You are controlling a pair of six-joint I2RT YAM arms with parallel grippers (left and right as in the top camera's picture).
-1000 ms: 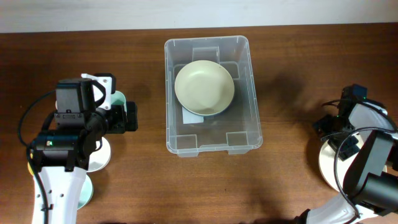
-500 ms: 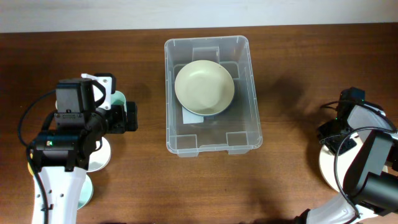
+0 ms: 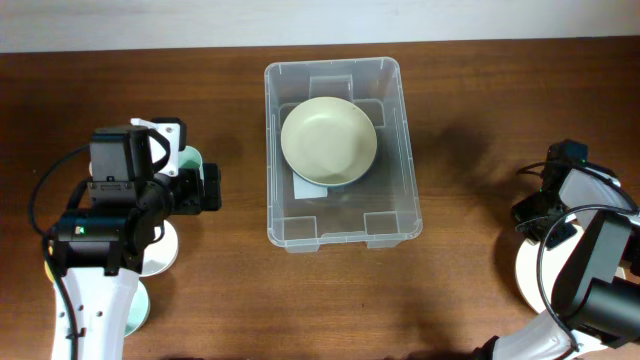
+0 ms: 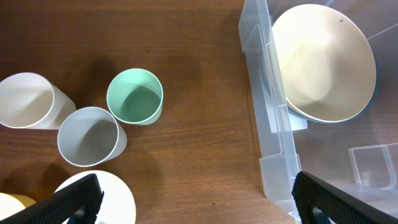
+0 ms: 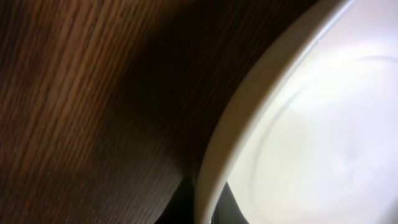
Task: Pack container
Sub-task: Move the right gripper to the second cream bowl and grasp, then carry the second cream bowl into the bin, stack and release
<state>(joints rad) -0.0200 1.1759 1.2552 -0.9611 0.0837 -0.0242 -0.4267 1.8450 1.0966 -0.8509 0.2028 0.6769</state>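
While the container (image 3: 342, 226) sits mid-table with a cream bowl (image 3: 328, 140) inside, the left gripper (image 4: 199, 206) hangs beside it, fingers spread wide, near a green cup (image 4: 134, 97). Right gripper (image 3: 548, 208) is low at a white plate (image 5: 323, 130); its fingers are closed.

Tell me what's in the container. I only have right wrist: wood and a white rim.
Observer: One cream bowl sits in the container, in its far half.
Operator: And that white rim?
Observer: It's a white plate at the right edge of the table.
Operator: Anything on the left side?
Observer: Left wrist shows a mint cup, a grey cup and a white cup standing on the wood, left of the container.
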